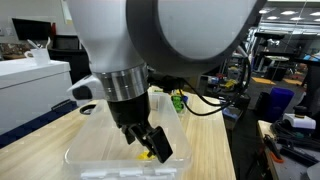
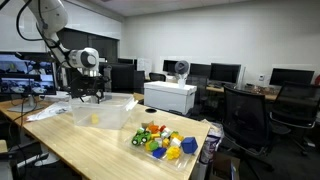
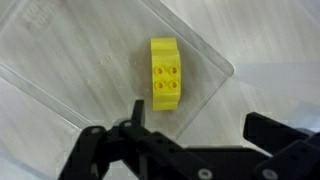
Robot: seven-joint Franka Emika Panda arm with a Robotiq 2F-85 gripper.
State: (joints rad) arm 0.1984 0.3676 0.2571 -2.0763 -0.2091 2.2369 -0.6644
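A yellow studded brick (image 3: 166, 73) lies on the floor of a clear plastic bin (image 3: 60, 50), just ahead of my gripper (image 3: 197, 125) in the wrist view. The jaws stand open and hold nothing; the left finger (image 3: 135, 115) is close below the brick. In an exterior view the gripper (image 1: 150, 140) hangs over the clear bin (image 1: 90, 150) with the yellow brick (image 1: 146, 155) beside its fingertips. In an exterior view the gripper (image 2: 92, 94) hovers above the bin (image 2: 118, 112), and the brick (image 2: 95, 119) shows through its wall.
A pile of coloured bricks (image 2: 162, 141) in a clear tray lies near the wooden table's front edge (image 2: 110, 160). A white box (image 2: 170, 96) stands behind. Office chairs (image 2: 245, 115) and monitors surround the table. Green and yellow pieces (image 1: 178, 101) lie beyond the bin.
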